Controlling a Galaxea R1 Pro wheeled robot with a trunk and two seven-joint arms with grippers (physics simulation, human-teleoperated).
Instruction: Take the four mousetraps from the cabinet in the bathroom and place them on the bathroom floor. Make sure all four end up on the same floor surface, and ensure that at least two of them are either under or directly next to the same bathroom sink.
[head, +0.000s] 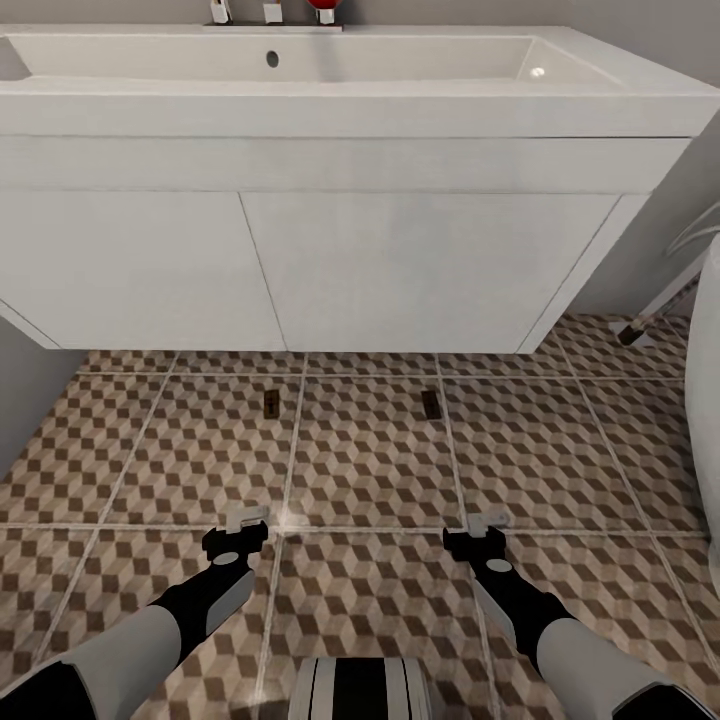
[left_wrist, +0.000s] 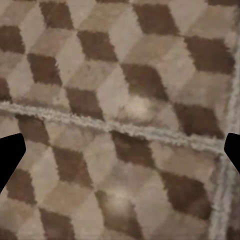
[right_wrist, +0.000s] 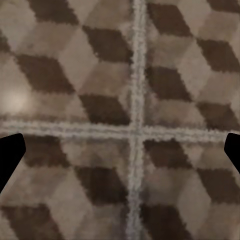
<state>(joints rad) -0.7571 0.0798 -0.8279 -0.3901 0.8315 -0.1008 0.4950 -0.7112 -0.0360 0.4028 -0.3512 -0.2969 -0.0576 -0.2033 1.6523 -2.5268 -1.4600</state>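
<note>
Mousetraps: two small dark rectangles lie flat on the bathroom floor (head: 380, 470), one (head: 271, 404) in front of the vanity's left door, the other (head: 431, 404) in front of its right door. Both sit just forward of the vanity's lower edge, well apart from each other. Each is too small in the head view to resolve wire, wood grain or any reddish part.

Bathroom sink (head: 300, 75): white basin on a white two-door vanity (head: 300, 260). Its left end is cut off by the frame. Only the faucet base (head: 272, 12) shows at the top edge, next to a red object (head: 322, 10) cut off above. No brand, label or writing is readable anywhere.

A white rounded form (head: 708, 400) to the right of the vanity is cut by the frame edge; cannot identify it.

Left gripper (head: 240, 528) and right gripper (head: 480, 530): both hover over the tiles, nearer the robot than the traps. Each wrist view shows dark fingers (left_wrist: 10, 157) (right_wrist: 10, 157) spread to opposite frame edges with only cube-pattern tile and grout between them: jaws apart, holding nothing.
</note>
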